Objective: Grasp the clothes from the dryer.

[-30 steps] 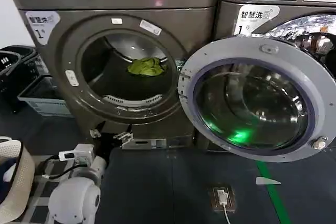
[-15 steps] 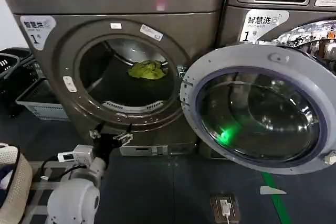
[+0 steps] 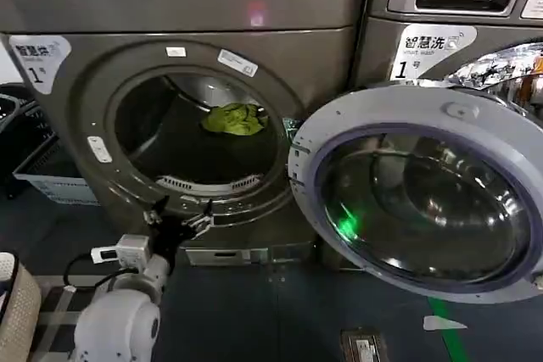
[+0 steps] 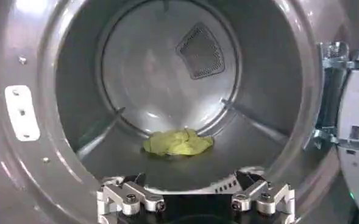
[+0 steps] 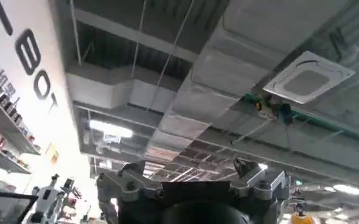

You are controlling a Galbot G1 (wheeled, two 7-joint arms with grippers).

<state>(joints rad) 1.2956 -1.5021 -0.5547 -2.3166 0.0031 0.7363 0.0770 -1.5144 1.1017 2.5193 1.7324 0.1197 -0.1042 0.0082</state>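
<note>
The clothes [image 3: 233,119], a small lime-green bundle, lie on the drum floor deep inside the dryer [image 3: 170,6], whose round door [image 3: 416,192] is swung open to the right. In the left wrist view the clothes [image 4: 178,142] rest in the middle of the drum [image 4: 51,91], well beyond the fingertips. My left gripper [image 3: 180,218] is just below the lower rim of the opening, outside the drum. Its jaws stand open with nothing between them [image 4: 191,182]. My right gripper [image 5: 190,170] points up at the ceiling, open and holding nothing.
A lighter silver-grey machine [image 3: 441,6] stands to the right, behind the open door. Dark and pale baskets [image 3: 34,167] sit on the floor at the left. A woven white basket [image 3: 13,303] is at the lower left. A floor socket [image 3: 361,345] and green tape [image 3: 445,328] are ahead.
The dryer and its door appear larger and lower in the head view. My left gripper stays open by the drum's lower rim; the clothes have not moved.
</note>
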